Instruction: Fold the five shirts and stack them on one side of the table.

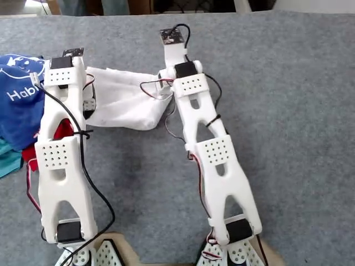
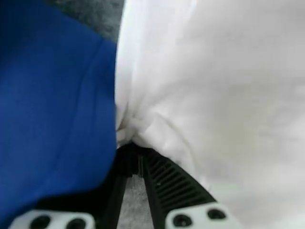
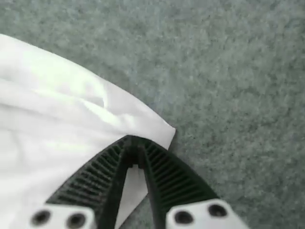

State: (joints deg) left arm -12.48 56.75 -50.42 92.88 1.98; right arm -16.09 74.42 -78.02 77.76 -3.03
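Note:
A white shirt (image 1: 125,97) lies bunched on the grey table between the two arms. My left gripper (image 2: 135,145) is shut on a fold of the white shirt (image 2: 214,95), right beside a blue shirt (image 2: 52,95). My right gripper (image 3: 135,140) is shut on a corner of the white shirt (image 3: 62,109), just over the grey tabletop (image 3: 228,71). In the high view the left arm (image 1: 64,77) holds the shirt's left edge and the right arm (image 1: 186,83) holds its right edge.
At the table's left edge lies a pile: a blue shirt (image 1: 19,100) with white print on top, red cloth (image 1: 62,130) and teal cloth (image 1: 8,158) under it. Bare grey table (image 1: 288,111) stretches to the right of the arms.

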